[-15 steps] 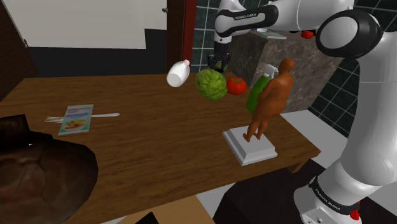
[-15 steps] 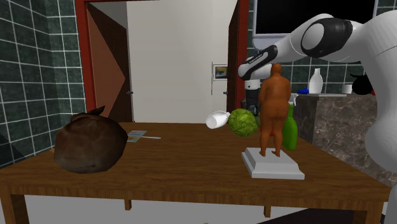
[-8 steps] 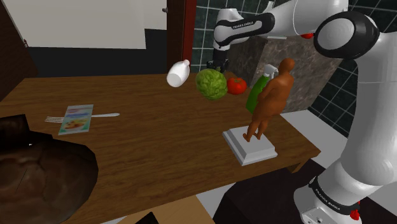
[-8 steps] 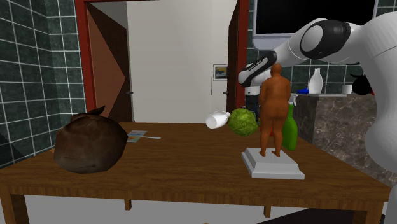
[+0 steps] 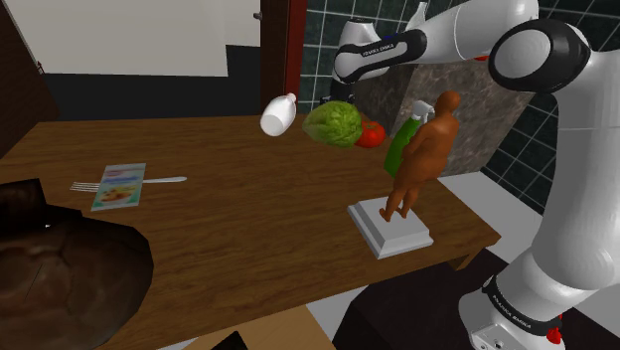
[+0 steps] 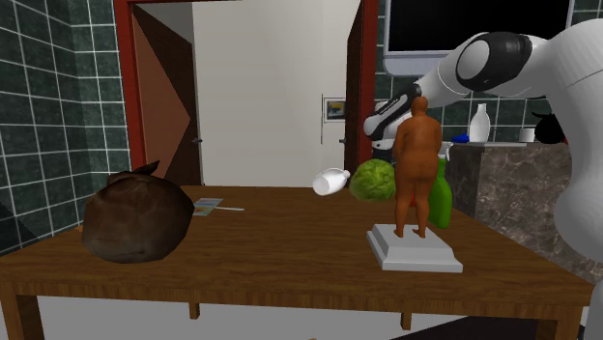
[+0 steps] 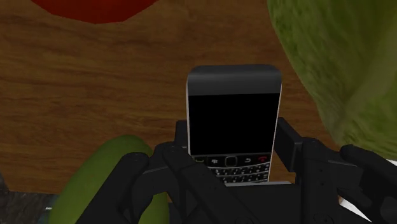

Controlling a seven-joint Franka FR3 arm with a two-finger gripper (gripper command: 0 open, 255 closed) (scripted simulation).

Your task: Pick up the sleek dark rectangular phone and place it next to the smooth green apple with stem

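Observation:
The dark rectangular phone (image 7: 233, 124), with a black screen and a small keypad, stands out against the brown table (image 7: 95, 89). My gripper (image 7: 233, 137) is shut on it, one black finger pressed to each long side. A rounded olive-green thing (image 7: 105, 172), perhaps the apple, sits just beside one finger. The lettuce (image 7: 343, 63) is close on the other side and a red tomato (image 7: 95, 7) lies beyond the phone. In the shoulder view my hand is down behind the lettuce (image 5: 333, 123) at the table's far end.
A white bottle (image 5: 279, 114) lies beside the lettuce, with the tomato (image 5: 371, 132) and a green bottle (image 5: 400, 149) near. A brown figurine (image 5: 422, 159) on a white base (image 5: 390, 229) stands nearer. A booklet (image 5: 119, 186), fork (image 5: 164, 180) and brown bag (image 5: 60, 268) lie at the shoulder view's left.
My hand has come down behind the lettuce at the table's far end. The lettuce has rolled and now looks flatter and a little higher.

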